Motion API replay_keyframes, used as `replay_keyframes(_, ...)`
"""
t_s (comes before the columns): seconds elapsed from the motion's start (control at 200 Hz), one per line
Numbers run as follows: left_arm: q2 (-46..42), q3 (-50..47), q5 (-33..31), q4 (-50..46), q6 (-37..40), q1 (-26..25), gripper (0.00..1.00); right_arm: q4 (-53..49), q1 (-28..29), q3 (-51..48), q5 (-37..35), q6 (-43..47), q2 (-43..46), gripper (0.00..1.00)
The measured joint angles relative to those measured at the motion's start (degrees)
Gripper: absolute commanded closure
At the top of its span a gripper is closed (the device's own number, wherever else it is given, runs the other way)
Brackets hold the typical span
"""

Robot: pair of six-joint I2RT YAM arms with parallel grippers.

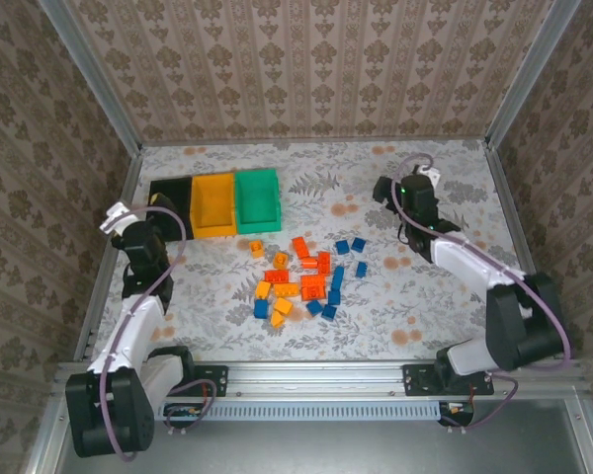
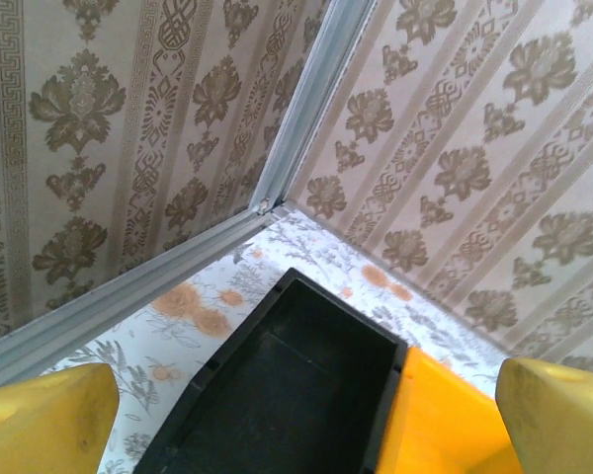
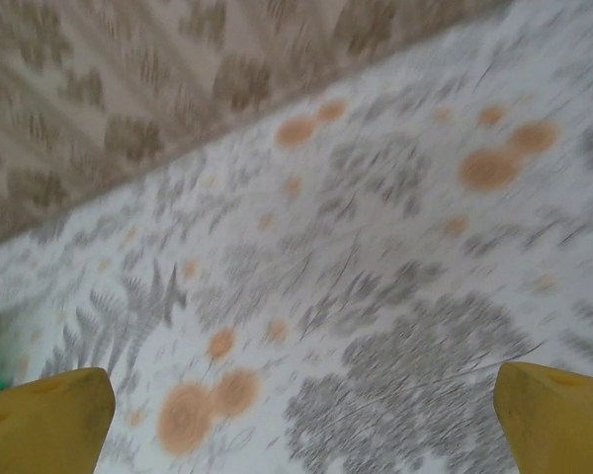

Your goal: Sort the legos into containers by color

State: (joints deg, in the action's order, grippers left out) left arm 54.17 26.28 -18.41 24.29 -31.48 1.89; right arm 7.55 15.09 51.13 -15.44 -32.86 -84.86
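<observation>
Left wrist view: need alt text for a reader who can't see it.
An open black bin, nothing visible inside, sits below the left gripper, whose yellow fingers are spread wide at the lower corners. A yellow-orange bin adjoins its right side; beyond lie the floral table and a corner of wallpapered walls.

Even, soft lighting throughout; right wrist view motion-blurred.

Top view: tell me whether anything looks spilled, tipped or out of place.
Nothing looks tipped or damaged. The three bins stand upright in a straight row. The bricks lie loose on the table, colours mixed, all outside the bins, which looks like unsorted work rather than a spill.
</observation>
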Motion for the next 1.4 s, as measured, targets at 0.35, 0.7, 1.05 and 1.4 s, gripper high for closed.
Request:
replay_keyframes(0.35, 2.3, 6.6, 11.1, -11.3, -4.8, 0.1, 0.06, -11.9, 16.2, 27.9, 9.5, -1.3, -24.4, 0.09)
replay_keyframes(0.7, 3.4, 8.0, 17.7, -18.4, -7.3, -0.5, 0.0, -21.2, 21.0, 53.6, 10.6, -3.0, -44.9, 0.33)
replay_keyframes(1.05, 4.2, 8.1, 18.3, -21.0, -7.0, -4.1, 0.0, -31.6, 21.6, 64.0, 8.1, -4.1, -51.4, 0.72)
replay_keyframes(1.4, 5.0, 10.4, 18.3, -22.7, -6.4, -6.0, 0.0, -33.5, 18.4, 58.7, 4.7, 0.0, -47.6, 1.0)
